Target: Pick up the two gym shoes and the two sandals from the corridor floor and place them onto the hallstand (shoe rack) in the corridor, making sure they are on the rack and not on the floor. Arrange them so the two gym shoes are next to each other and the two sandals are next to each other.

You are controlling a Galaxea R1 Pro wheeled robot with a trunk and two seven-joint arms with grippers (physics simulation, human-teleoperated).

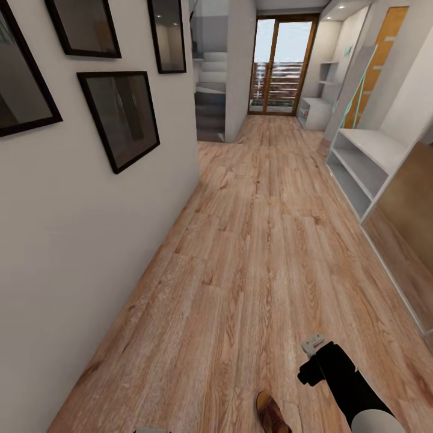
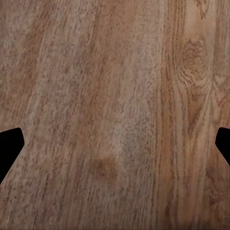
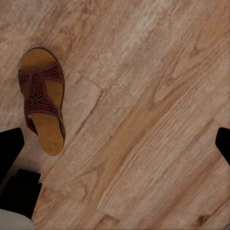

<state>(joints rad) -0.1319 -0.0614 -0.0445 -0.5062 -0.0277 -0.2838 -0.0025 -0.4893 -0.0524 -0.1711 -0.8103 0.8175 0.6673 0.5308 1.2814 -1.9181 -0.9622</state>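
r gripper (image 3: 115, 143) jaws spread wide, sandal (image 3: 42, 99) off to one side on floor (image 1: 252, 252); descent now would prob miss it; l gripper (image 2: 115, 143) released too, empty.

Even, bright daylight enters through the glass door (image 1: 281, 63) at upper centre; shadows faint, renders slightly soft, edges stretched.

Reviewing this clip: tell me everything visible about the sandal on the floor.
The sandal lies flat, sole down, on the wood-plank corridor floor, untouched and apart from the right gripper's dark fingers. It has a tan insole, a brown rim and a reddish-brown strap with cut-out patterning across the middle, open at toe and heel. In the head view its brown edge shows at the bottom of the picture, beside the right arm. No second sandal lies next to it.
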